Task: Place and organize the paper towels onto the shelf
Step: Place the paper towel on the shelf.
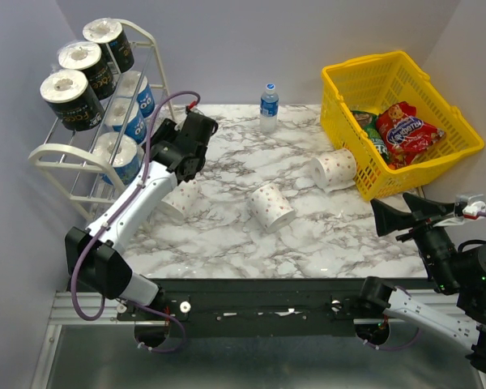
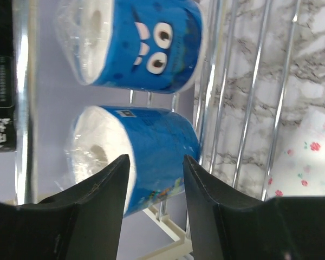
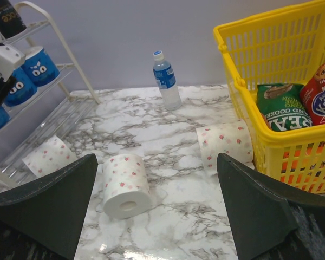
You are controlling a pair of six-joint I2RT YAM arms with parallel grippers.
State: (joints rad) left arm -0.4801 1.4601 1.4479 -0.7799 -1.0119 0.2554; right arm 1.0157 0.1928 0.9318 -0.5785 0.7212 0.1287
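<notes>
The white shelf (image 1: 61, 154) stands at the far left with three black paper towels (image 1: 71, 99) on its top tier and three blue ones (image 1: 131, 120) below. My left gripper (image 1: 158, 139) is open at the middle tier. In the left wrist view its fingertips (image 2: 155, 158) are in front of the side of a blue roll (image 2: 151, 135) standing on the bars (image 2: 246, 108), without pressing it. Three white dotted rolls lie on the table: one (image 1: 181, 198) by the shelf, one (image 1: 271, 207) in the middle, one (image 1: 334, 168) by the basket. My right gripper (image 1: 397, 209) is open and empty.
A yellow basket (image 1: 373, 65) with snack packets stands at the back right, also in the right wrist view (image 3: 244, 103). A small water bottle (image 1: 268, 107) stands at the back middle. The left arm stretches over the dotted roll near the shelf.
</notes>
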